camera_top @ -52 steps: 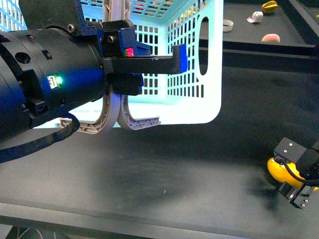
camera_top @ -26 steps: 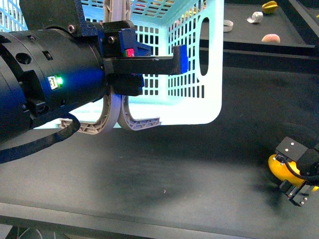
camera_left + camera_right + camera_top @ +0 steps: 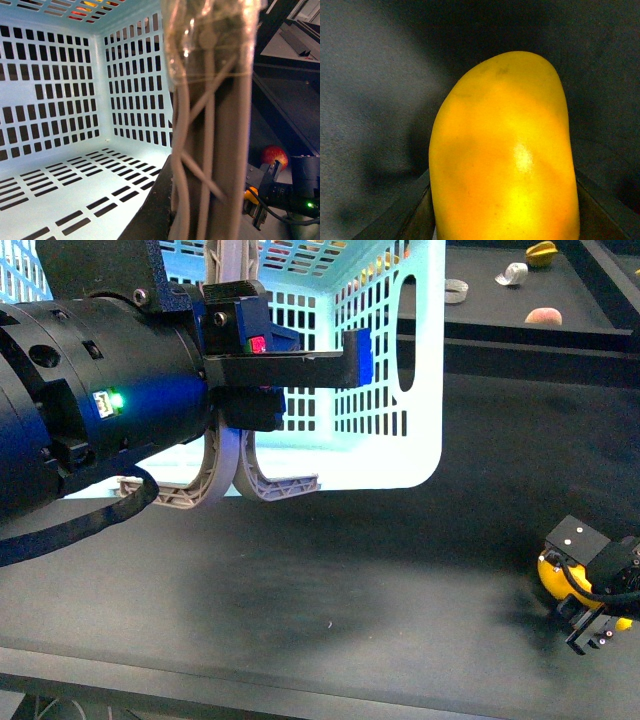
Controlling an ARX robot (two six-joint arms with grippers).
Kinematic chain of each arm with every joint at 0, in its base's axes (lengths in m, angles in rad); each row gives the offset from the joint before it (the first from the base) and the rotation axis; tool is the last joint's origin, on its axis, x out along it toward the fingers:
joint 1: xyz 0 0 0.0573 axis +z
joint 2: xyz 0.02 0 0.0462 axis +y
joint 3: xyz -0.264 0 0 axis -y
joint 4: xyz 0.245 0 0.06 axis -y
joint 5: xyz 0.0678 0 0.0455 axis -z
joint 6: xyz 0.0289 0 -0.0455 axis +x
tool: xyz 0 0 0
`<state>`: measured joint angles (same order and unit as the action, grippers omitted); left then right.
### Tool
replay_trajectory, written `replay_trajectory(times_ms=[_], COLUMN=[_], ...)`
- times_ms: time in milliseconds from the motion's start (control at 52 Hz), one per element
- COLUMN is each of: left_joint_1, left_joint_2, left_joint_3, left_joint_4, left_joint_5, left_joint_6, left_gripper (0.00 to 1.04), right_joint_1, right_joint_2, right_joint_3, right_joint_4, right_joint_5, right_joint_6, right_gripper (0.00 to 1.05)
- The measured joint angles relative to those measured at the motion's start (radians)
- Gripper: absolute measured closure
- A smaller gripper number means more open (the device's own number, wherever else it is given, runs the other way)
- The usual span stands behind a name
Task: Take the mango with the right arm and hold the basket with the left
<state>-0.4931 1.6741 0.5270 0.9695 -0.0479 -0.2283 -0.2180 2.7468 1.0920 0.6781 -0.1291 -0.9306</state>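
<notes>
Mango [image 3: 502, 150] wedged between right end effector [image 3: 583, 587] fingers, pinched both sides; left end effector [image 3: 300, 380] grips basket [image 3: 425, 390] by handles [image 3: 215, 465].

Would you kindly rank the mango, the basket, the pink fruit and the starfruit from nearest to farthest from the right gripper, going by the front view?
1. mango, between the fingers of the right gripper.
2. basket, up to its left.
3. pink fruit, on the rear ledge.
4. starfruit, farther back on that ledge.

Smooth, slightly glossy mango [image 3: 505, 160]; slotted light-blue plastic basket [image 3: 420, 390]; matt, finely grained dark table [image 3: 330, 590].
</notes>
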Motion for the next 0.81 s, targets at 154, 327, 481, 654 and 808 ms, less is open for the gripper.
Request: replay_trajectory(times_ms=[154,327,481,654,808], left_joint_1=[0.0,-0.001,-0.001,-0.001,0.0], left_joint_2=[0.0,0.0,0.0,0.0,0.0], left_joint_3=[0.0,0.0,0.0,0.0,0.0], left_joint_4=[0.0,0.0,0.0,0.0,0.0], left_joint_5=[0.0,0.001,0.001,0.0,0.0], left_joint_6=[0.0,0.0,0.0,0.0,0.0], left_gripper=[1.0,1.0,1.0,1.0,1.0], right_joint_1=[0.017,0.031,0.037,0.039,0.043], right_joint_2=[-0.05,-0.177,-0.321,-0.502,-0.661], right_joint_3=[-0.087,-0.204,-0.295,-0.41,-0.498], right_joint_4=[0.064,0.152,0.212,0.238,0.222], right_joint_5=[-0.04,-0.086,-0.113,-0.145,-0.163], right_joint_6=[0.085,0.21,0.333,0.468,0.575], right_gripper=[0.41,0.41,0.41,0.41,0.41])
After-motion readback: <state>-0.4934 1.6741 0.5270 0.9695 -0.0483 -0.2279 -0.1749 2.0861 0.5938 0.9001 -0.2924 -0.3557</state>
